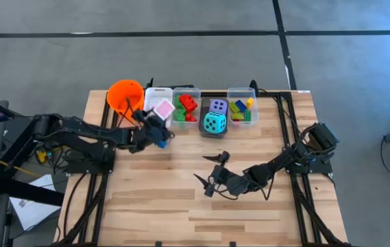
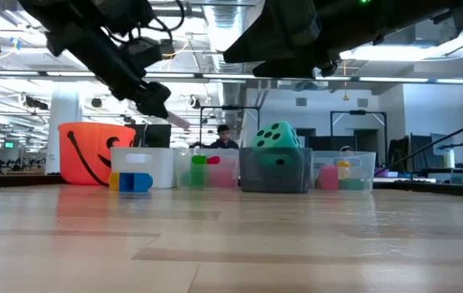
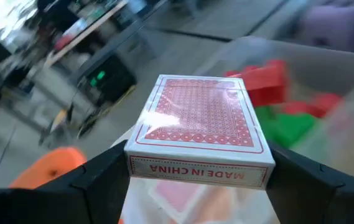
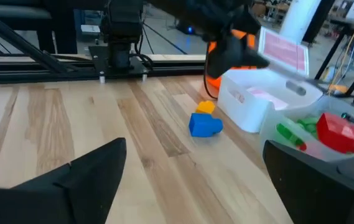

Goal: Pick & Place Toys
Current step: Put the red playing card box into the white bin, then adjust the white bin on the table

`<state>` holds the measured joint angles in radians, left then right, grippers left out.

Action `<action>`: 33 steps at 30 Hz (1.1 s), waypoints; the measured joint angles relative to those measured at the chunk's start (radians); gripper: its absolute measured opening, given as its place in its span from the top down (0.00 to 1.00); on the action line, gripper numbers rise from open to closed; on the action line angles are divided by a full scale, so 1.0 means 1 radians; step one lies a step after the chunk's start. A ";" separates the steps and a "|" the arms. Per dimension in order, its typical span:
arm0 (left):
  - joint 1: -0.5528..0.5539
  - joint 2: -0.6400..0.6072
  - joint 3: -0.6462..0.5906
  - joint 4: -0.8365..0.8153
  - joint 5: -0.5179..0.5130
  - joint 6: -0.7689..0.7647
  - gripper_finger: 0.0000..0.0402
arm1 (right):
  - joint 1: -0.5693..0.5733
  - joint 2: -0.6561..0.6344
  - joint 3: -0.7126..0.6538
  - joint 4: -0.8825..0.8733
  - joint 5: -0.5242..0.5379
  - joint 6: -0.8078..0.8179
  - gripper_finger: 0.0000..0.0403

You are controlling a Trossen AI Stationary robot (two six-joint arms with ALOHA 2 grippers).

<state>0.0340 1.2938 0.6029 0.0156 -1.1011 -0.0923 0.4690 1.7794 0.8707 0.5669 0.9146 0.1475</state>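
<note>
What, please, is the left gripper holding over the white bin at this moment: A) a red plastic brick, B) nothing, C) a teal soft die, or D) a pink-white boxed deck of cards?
D: the left gripper has its fingers on either side of the pink-white boxed deck of cards, and the high view shows it above the white bin.

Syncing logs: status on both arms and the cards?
Left gripper shut on card deck, above white bin. Right gripper open, empty, mid-table. Blue brick loose beside bin.
</note>
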 joint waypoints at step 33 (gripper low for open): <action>0.312 -0.005 0.003 -0.093 1.111 -0.112 0.06 | -0.013 0.010 -0.001 -0.070 0.000 0.066 0.08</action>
<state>0.3457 1.2892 0.6060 -0.0772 0.0097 -0.2047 0.4557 1.7898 0.8695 0.4968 0.9142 0.2138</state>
